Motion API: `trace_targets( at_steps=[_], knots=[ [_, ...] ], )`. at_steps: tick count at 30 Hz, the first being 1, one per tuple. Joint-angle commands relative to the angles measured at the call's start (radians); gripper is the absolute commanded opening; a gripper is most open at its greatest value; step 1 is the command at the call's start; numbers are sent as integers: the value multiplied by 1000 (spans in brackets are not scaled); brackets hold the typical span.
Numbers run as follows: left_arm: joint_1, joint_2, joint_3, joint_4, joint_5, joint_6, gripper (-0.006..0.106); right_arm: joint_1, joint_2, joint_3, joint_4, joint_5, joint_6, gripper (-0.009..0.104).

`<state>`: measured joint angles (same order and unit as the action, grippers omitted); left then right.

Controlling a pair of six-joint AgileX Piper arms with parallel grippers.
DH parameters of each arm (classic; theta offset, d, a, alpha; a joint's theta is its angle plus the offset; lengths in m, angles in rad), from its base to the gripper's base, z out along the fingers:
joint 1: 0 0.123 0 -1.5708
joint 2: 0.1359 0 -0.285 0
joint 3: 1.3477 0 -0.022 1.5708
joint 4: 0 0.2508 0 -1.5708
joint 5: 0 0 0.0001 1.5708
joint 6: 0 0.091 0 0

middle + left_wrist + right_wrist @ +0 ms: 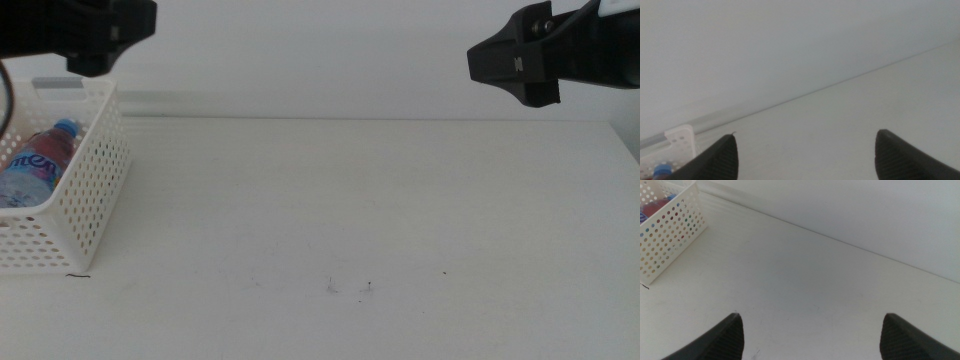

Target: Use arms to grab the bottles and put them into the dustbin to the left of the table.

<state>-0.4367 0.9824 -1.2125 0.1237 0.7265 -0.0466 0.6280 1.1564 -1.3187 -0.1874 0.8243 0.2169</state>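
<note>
The white perforated dustbin [70, 195] stands at the table's left edge. A bottle of pink-red drink with a blue cap [40, 160] lies inside it. The bin's corner [681, 137] and the blue cap [662, 170] show in the left wrist view. The bin [670, 230] also shows in the right wrist view. My left gripper [105, 40] hovers high above the bin, open and empty [806, 135]. My right gripper [515, 62] hangs high at the far right, open and empty [812, 315]. The yellow tea bottle and the red can are not in view.
The white table [360, 200] has a few small dark specks [332, 287] near the front middle. A pale wall rises behind the table's far edge.
</note>
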Motion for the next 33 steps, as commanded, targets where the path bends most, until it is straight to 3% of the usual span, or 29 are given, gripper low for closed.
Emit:
trace_targets(
  at_steps=[1, 17, 20, 22, 24, 26, 28, 30, 33],
  knots=[
    [-3, -16, 4, 7, -21, -15, 93, -1, -4, -7, -8, -11, -4, 86],
    [-3, -20, 4, -3, -117, -11, 93, -1, -4, -7, -8, -11, -4, 86],
    [36, -45, 55, -42, -170, -11, 93, -55, -22, 96, 158, -129, -4, 86],
    [96, -81, 147, -124, -258, -11, 93, -116, -54, 212, 278, -311, -4, 86],
    [160, -138, 272, -124, -320, -11, 93, -187, -100, 361, 321, -490, -4, 86],
    [231, -206, 398, -106, -358, -11, 93, -252, -153, 507, 316, -648, -4, 86],
    [299, -301, 544, -118, -390, -11, 93, -310, -224, 671, 254, -750, -4, 86],
    [341, -403, 673, -137, -413, -11, 93, -348, -332, 810, 144, -741, -4, 86],
    [384, -587, 861, -145, -417, -11, 93, -359, -532, 978, 65, -711, -4, 86]
  ],
)
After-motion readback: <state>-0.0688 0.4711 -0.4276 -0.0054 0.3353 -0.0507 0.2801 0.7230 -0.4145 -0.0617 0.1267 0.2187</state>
